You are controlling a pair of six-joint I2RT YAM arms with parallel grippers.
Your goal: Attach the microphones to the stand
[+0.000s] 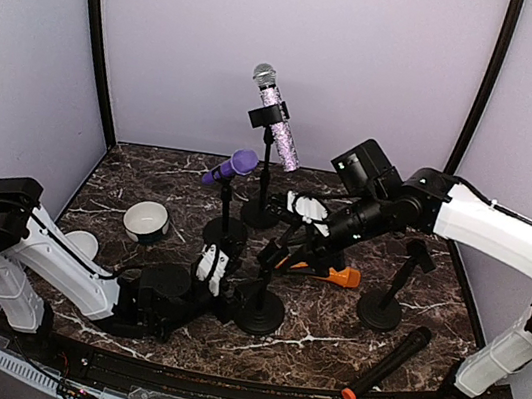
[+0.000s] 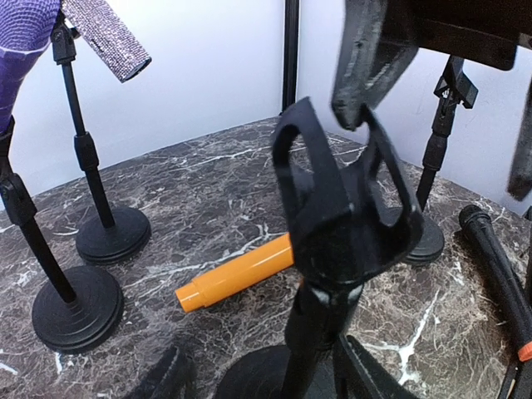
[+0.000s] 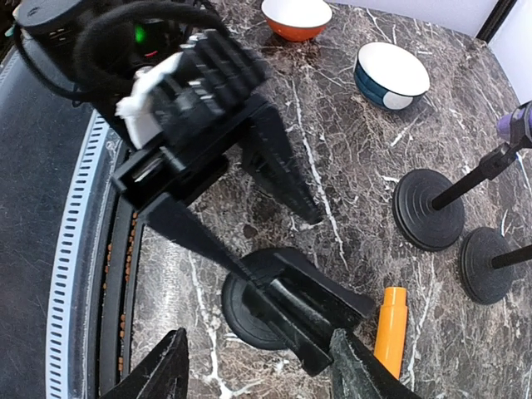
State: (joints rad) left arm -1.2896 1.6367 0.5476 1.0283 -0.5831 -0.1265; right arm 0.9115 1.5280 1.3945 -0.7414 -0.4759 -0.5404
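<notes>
Dark marble veined in white tops the table [image 1: 148, 176], backed by plain lilac walls. At rear centre, the glittery lilac microphone [image 1: 280, 126] with its silver mesh head sits tilted in a stand clip. Just left and lower, the smooth purple microphone [image 1: 231, 166] sits in another. The orange microphone [image 1: 324, 269], a plain matte cylinder, lies flat mid-frame beside the middle stand [image 1: 261, 312], which has a round base and a forked black clip [image 2: 341, 208]. The black microphone [image 1: 387, 363] with its orange end lies at lower right. The left gripper [image 1: 212, 270] straddles that stand's pole, jaws apart. The right gripper [image 3: 259, 332] brackets the clip, fingers spread and not clamped.
</notes>
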